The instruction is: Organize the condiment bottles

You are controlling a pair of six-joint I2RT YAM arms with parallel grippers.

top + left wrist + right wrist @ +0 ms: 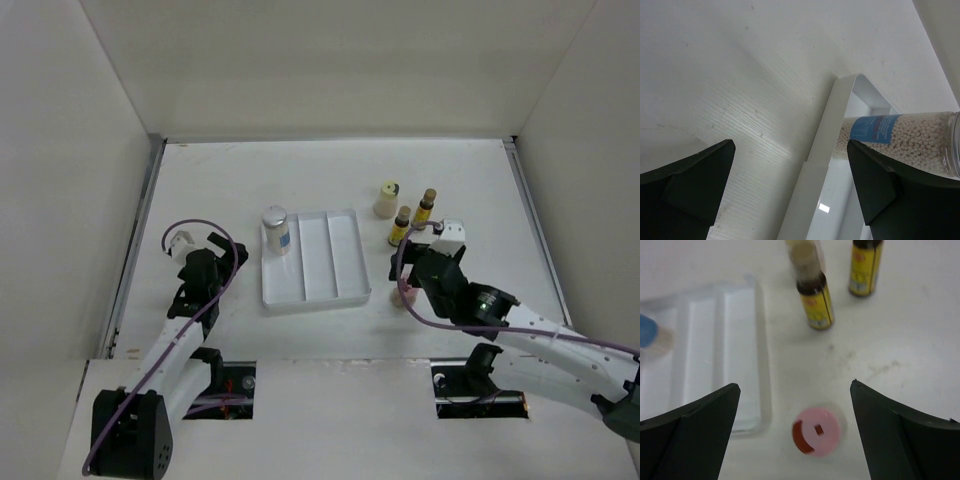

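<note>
On the worktop point(500, 180), the tray point(322, 255) lies centrally, with the silver-capped bottle point(276, 229) upright in its left compartment. The right gripper point(794, 385), jaws wide, hovers over the pink-capped bottle point(816, 431) toward the near edge; an off-centre descent could tip it. The left gripper point(790, 143) hangs open. The amber bottles point(815, 302) and yellow-capped bottle point(387, 199) stand farther back, out of the way.

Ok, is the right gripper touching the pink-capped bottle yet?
Apart. In the right wrist view the right gripper is open, and the pink-capped bottle stands between its fingers with a gap on each side.
</note>
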